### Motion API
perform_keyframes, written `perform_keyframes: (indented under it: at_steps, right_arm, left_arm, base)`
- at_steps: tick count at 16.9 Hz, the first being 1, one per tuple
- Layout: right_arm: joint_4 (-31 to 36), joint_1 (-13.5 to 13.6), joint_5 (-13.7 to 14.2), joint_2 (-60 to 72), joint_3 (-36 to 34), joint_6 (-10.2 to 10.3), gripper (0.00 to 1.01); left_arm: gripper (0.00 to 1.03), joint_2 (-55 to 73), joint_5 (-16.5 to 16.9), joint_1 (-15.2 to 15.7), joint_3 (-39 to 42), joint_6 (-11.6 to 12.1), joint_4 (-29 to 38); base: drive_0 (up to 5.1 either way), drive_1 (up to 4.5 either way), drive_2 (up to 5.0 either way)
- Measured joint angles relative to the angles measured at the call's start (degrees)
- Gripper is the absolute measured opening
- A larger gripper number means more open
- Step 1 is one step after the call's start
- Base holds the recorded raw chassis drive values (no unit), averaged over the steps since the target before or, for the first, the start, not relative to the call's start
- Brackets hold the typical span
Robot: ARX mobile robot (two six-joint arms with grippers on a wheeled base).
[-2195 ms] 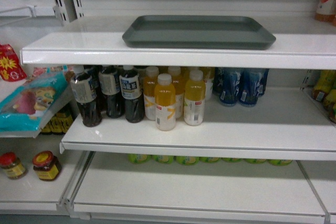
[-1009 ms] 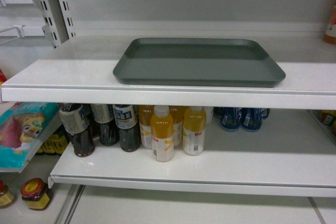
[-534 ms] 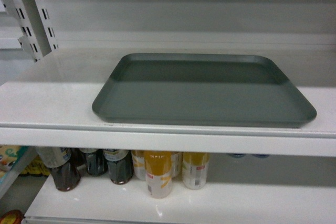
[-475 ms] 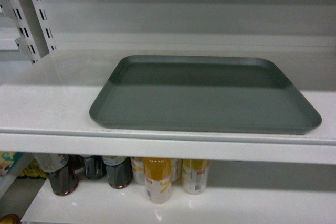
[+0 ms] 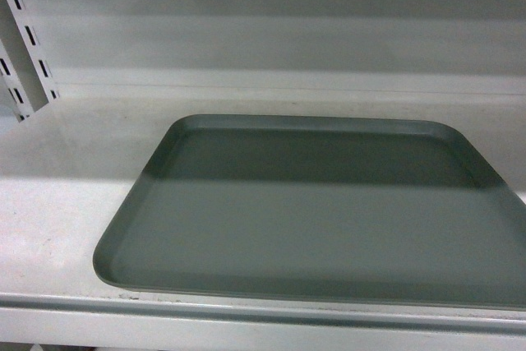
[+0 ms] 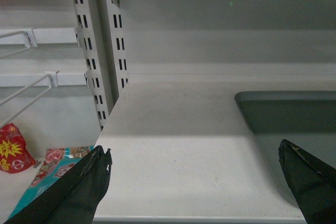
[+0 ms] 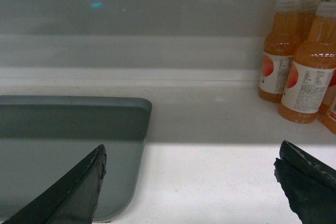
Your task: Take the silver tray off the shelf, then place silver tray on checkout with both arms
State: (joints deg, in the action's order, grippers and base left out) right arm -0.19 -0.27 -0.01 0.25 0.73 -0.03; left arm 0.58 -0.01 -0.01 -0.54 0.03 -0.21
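Observation:
The silver tray (image 5: pixel 320 211) lies flat on the white shelf (image 5: pixel 57 203), filling most of the head view. No gripper shows in the head view. In the left wrist view my left gripper (image 6: pixel 194 153) stands wide open above the shelf (image 6: pixel 178 150), with the tray's left end (image 6: pixel 286 116) beside its right finger. The right wrist view has my right gripper (image 7: pixel 190 156) wide open too, its left finger over the tray's right end (image 7: pixel 68 129). Neither gripper holds anything. The checkout is out of view.
Orange drink bottles (image 7: pixel 304 61) stand on the shelf to the right of the tray. A slotted shelf upright (image 6: pixel 97 51) rises at the shelf's left end, with snack packets (image 6: pixel 13 150) lower left. A pale grey back panel (image 5: pixel 271 22) closes the rear.
The head view has moved closer and higher: the tray now fills the frame and the bottles on the lower shelf have dropped out of sight. The tray itself lies where it was.

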Motion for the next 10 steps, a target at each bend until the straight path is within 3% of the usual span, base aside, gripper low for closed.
perform_keyframes:
  at_steps: [10]
  right_arm:
    - [-0.02,0.0,0.0,0.0,0.0,-0.02,0.98]
  left_arm:
    - [0.98,0.0,0.0,0.0,0.0,0.0,0.02]
  base:
    - [0.0,0.0,0.0]
